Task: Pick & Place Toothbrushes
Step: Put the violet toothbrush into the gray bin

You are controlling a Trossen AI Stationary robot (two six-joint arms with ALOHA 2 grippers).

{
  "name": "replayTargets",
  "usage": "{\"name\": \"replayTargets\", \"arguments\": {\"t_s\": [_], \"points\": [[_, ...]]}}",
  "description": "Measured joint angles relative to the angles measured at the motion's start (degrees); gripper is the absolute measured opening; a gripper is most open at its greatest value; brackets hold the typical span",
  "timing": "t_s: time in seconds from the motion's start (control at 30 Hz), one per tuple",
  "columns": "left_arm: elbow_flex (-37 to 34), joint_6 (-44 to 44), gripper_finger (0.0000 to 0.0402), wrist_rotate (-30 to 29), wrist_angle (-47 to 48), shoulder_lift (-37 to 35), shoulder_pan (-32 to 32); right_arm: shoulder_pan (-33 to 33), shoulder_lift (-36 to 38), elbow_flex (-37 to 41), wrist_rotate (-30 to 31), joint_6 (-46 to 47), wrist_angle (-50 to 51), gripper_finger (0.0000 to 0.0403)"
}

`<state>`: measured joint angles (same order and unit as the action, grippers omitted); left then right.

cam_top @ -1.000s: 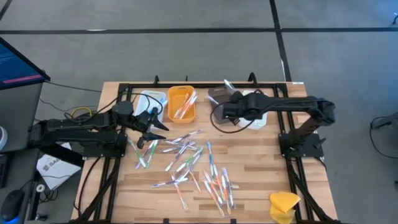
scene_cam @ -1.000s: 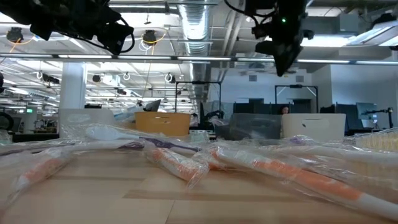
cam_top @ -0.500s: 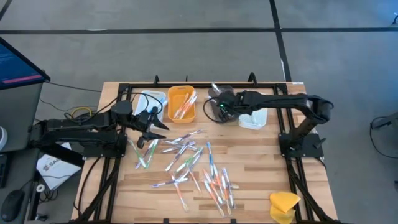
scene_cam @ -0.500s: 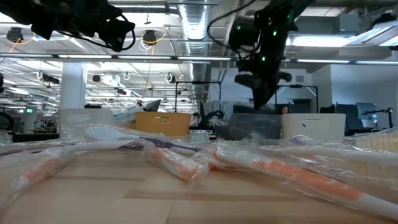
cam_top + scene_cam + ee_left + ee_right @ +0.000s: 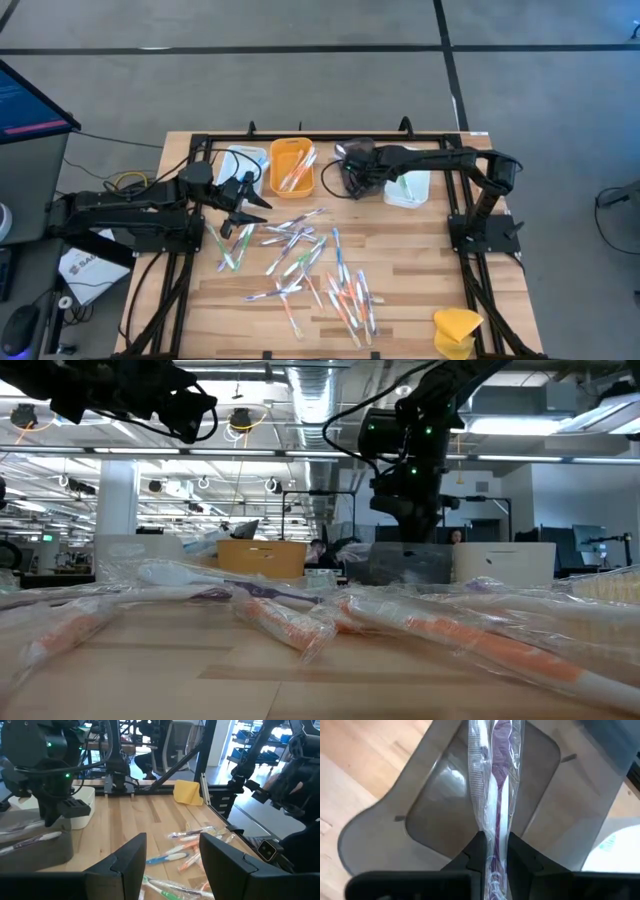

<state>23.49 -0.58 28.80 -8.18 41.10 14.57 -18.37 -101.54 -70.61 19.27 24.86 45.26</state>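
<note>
Toothbrush (image 5: 495,795), purple, wrapped, pinched in right gripper (image 5: 492,852) above brown tray (image 5: 385,827) near tabletop's far edge. Step well done: keep brush lengthwise over tray, lower, then release. Left gripper (image 5: 172,855) spread, empty, waiting near left edge. Count: four trays, two white (image 5: 400,190), one orange (image 5: 290,165), one brown; loose toothbrushes (image 5: 300,260) mid-table, perhaps two dozen.

I'm looking at what seems to be an open-plan robotics lab or industrial office: exposed ducts (image 5: 300,390) and strip lights run across the ceiling, with rows of desks and monitors (image 5: 500,560) behind. My wooden table (image 5: 400,270) stands on smooth grey concrete, a laptop screen (image 5: 30,100) at its side. Someone appears to sit far back (image 5: 318,550), though I can barely make them out
</note>
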Motion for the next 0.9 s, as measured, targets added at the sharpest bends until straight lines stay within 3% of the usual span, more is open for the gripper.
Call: {"name": "replayTargets", "arguments": {"t_s": [0.23, 0.67, 0.9], "points": [[0.0, 0.03, 0.0176, 0.0, -0.08, 0.0, 0.0, 0.33, 0.0, 0.0, 0.07, 0.48, 1.0, 0.0063], [0.0, 0.04, 0.0176, 0.0, -0.03, 0.0, 0.0, 1.49, 0.25, -0.02, 0.23, -1.28, 2.76, 0.0205], [-0.02, 0.04, 0.0176, 0.0, 0.03, 0.0, 0.0, 2.23, 5.04, -3.45, -0.02, -1.48, 6.66, 0.0229]]}}
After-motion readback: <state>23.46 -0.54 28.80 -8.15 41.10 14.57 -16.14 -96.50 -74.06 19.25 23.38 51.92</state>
